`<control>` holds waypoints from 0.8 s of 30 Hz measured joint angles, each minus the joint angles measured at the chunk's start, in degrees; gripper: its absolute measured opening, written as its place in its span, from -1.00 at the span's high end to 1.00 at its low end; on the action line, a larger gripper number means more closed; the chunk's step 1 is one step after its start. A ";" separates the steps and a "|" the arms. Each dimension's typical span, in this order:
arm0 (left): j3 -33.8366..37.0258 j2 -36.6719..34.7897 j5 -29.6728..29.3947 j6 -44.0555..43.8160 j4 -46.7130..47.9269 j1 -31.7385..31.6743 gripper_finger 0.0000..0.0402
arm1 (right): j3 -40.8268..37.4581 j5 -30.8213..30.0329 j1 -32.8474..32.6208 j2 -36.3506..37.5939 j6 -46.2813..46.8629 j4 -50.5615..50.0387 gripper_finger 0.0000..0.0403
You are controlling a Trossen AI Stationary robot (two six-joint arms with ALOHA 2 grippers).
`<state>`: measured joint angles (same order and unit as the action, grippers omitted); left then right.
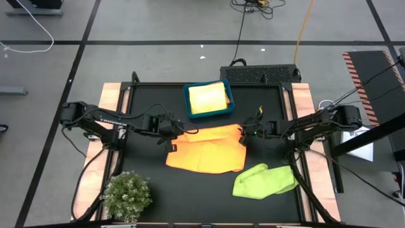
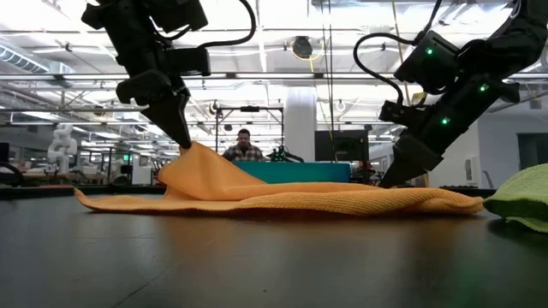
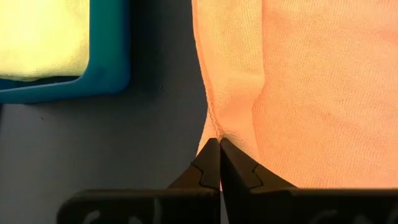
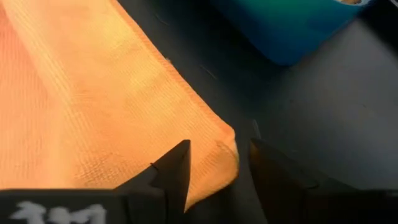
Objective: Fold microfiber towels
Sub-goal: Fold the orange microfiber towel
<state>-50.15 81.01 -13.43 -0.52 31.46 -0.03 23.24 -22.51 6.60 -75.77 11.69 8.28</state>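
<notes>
The left gripper [image 3: 219, 163], fingers pinched together on the hem of the soft, finely woven orange microfiber towel [image 1: 205, 149], lifted that edge into a low peak at the middle of the black table [image 1: 190, 193]. The right gripper [image 4: 219, 163], jaws parted, straddled the towel's opposite corner. Nearby lay a crumpled lime-green microfiber towel [image 1: 264, 180] by the right edge and a folded yellow towel [image 1: 207, 97] inside the rectangular blue plastic bin [image 1: 187, 101] at the far edge.

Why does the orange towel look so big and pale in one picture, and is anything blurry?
Left wrist view: the camera sits very close, so the orange towel fills about half the picture and looks washed-out pink. Right wrist view: the blue bin is blurry. Low view: bright ceiling lights leave the arms dark, and the table close up is soft.
</notes>
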 joint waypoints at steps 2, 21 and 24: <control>0.00 0.00 0.02 0.00 0.01 0.00 0.99 | 0.00 0.08 0.34 0.00 0.28 -0.46 0.19; -0.04 -0.46 -1.68 -0.07 0.10 0.21 0.99 | 0.00 3.30 1.34 0.29 -0.83 -1.37 0.97; -3.00 -1.78 -2.44 -2.04 4.36 1.37 0.99 | 0.35 3.31 0.66 2.71 -0.86 -0.40 0.99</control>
<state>-53.15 79.23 -15.87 -2.56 35.82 1.34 23.60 -19.20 7.26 -73.06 10.83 7.88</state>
